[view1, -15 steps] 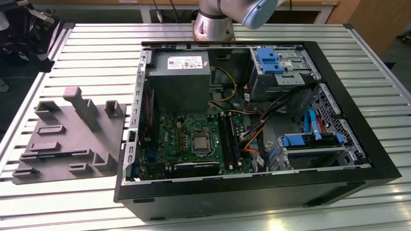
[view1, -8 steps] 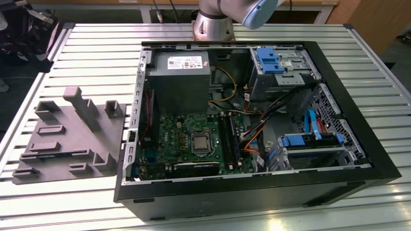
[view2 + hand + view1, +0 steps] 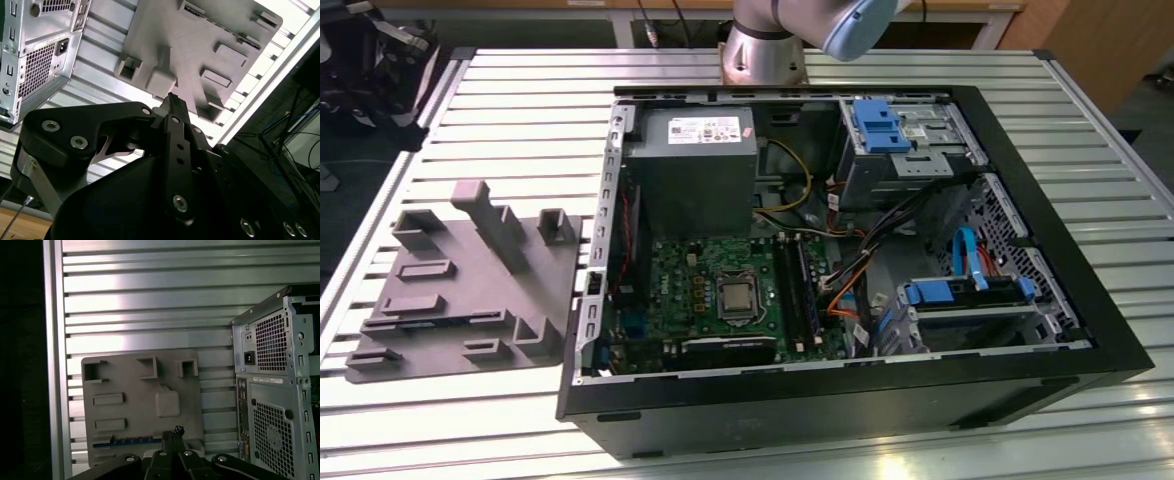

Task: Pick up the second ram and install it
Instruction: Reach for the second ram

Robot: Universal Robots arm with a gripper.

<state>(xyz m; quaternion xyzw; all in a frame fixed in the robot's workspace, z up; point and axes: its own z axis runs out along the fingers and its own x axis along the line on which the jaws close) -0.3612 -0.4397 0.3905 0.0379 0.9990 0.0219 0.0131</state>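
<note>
The second ram [image 3: 129, 441] lies in a long slot of the grey tray [image 3: 125, 375], with only its blue-green edge showing in the first wrist view. It has not been picked up. The gripper [image 3: 175, 432] hangs above the tray, its tips well above that slot, and I see no contact. The fingers look pressed together with nothing between them, and the second wrist view shows the gripper [image 3: 172, 102] the same way.

I judge that I am in the approach to the pick-up, so the task has barely begun. Gripping a stick this thin calls for the fingers to part and line up squarely across its flat faces.

The tray sits on the slatted table [image 3: 520, 90], just to the exterior view's left of the open computer case [image 3: 1067, 330]. Its other pockets and blocks look bare. The case holds the green motherboard [image 3: 707, 270] and its black memory slots [image 3: 794, 280]. I cannot tell whether any slot is filled. At the far end are the power supply [image 3: 694, 160] and a drive bay with blue clips [image 3: 881, 125]. A second blue-clipped bay [image 3: 947, 293] sits near the front, among loose cables.
</note>
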